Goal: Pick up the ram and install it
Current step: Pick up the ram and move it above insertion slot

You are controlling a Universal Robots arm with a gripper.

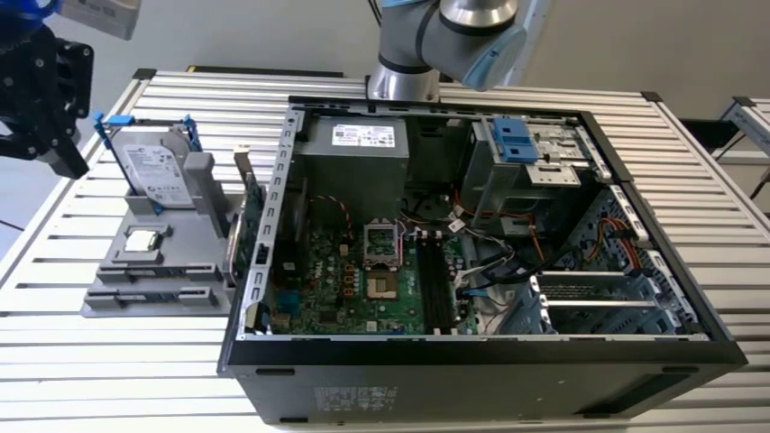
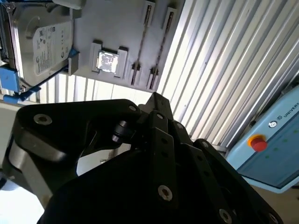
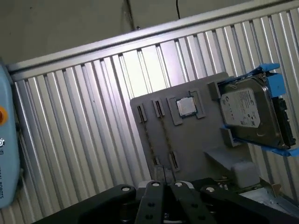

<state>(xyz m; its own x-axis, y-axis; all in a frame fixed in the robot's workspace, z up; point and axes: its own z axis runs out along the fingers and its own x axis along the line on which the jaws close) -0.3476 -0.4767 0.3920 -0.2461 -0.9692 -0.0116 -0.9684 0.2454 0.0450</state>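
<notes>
Black jointed gripper (image 2: 156,99), jaws pressed together, hovers near grey slotted tray (image 3: 196,140) holding upright silver hard drive (image 3: 247,114) on ribbed aluminium table (image 3: 70,140).

At the exterior view's left, a tray (image 1: 157,298) sits beside the case (image 1: 481,379).

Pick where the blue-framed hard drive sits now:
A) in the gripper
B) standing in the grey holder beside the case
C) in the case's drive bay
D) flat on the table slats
B: the hard drive stands upright in the grey holder, outside the open case on the exterior view's left; both wrist views also show it seated on that holder.
</notes>
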